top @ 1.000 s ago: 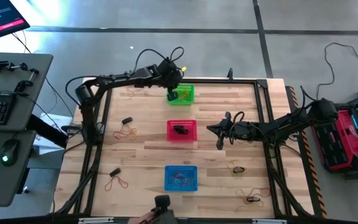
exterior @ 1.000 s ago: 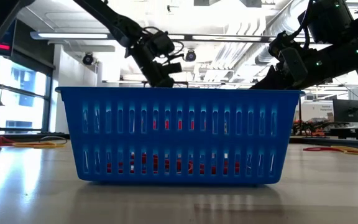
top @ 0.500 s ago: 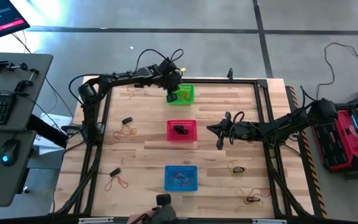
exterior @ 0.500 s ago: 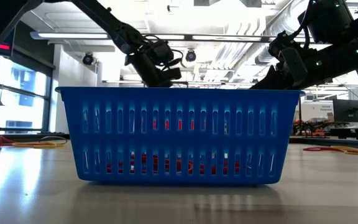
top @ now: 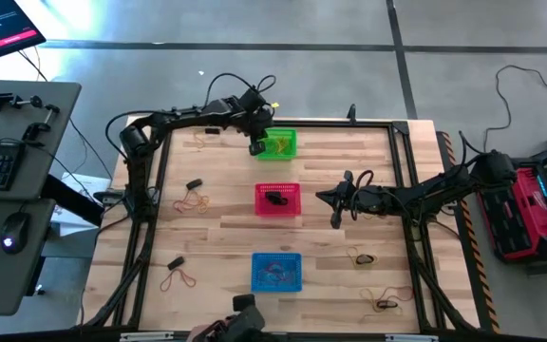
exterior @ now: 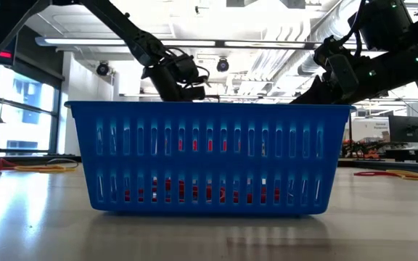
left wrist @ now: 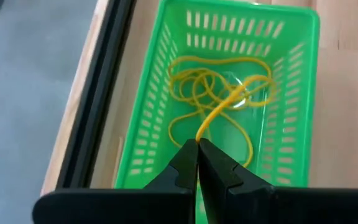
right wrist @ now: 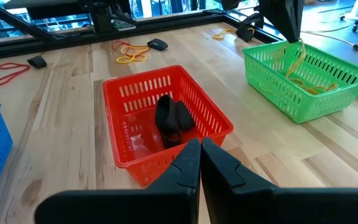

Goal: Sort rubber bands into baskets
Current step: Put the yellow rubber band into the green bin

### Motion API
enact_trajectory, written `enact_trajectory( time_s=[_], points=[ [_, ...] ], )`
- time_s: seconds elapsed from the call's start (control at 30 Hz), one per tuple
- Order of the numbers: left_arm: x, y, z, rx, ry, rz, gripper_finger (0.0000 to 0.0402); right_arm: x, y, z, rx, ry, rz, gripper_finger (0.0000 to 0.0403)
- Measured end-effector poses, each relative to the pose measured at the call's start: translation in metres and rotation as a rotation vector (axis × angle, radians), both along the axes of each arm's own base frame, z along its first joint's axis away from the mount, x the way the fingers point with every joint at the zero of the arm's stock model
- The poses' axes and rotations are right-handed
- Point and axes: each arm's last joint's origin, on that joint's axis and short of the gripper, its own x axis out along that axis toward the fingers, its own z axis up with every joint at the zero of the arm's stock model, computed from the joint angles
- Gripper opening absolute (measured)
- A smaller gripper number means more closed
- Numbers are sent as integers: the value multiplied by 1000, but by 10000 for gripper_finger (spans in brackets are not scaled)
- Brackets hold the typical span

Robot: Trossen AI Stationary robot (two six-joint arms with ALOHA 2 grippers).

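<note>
My left gripper [top: 256, 144] hangs over the left rim of the green basket [top: 284, 144] and is shut on a yellow rubber band [left wrist: 219, 115]. More yellow bands [left wrist: 219, 84] lie on that basket's floor. My right gripper [top: 335, 205] is shut and empty. It hovers to the right of the red basket [top: 277, 199], which holds black bands [right wrist: 171, 118]. The blue basket [top: 276, 272] stands near the front and holds red bands. My left gripper pinches one strand of the yellow band [left wrist: 201, 134] between its two fingertips, coming from above and pointing down. The band runs from the tips down to the yellow pile on the basket floor [left wrist: 241, 96]. The right wrist view shows it hanging below the fingers [right wrist: 296, 53].
Loose yellow and red bands and small black pieces lie on the table at the left [top: 196, 200] [top: 178, 276] and at the front right [top: 363, 257] [top: 385, 304]. A person's hand [top: 226, 331] shows at the near edge.
My left gripper has gone down a little over the green basket's left rim, still shut on the yellow band. My right arm has kept still.
</note>
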Motion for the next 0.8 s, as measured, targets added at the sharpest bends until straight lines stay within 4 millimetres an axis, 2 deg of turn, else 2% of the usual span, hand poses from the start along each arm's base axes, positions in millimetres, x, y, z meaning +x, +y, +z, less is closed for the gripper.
enact_trajectory(
  time_s=[0.23, 0.53, 0.8],
  points=[
    [2, 0, -12, -47, 16, -35, 0, 0, 0, 0, 0, -1, -1, 0],
    [12, 10, -6, -66, 39, -33, 0, 0, 0, 1, 1, -8, -1, 0],
    [7, 13, -6, -78, 62, -17, 0, 0, -1, 1, -6, -4, -2, 0]
  ],
)
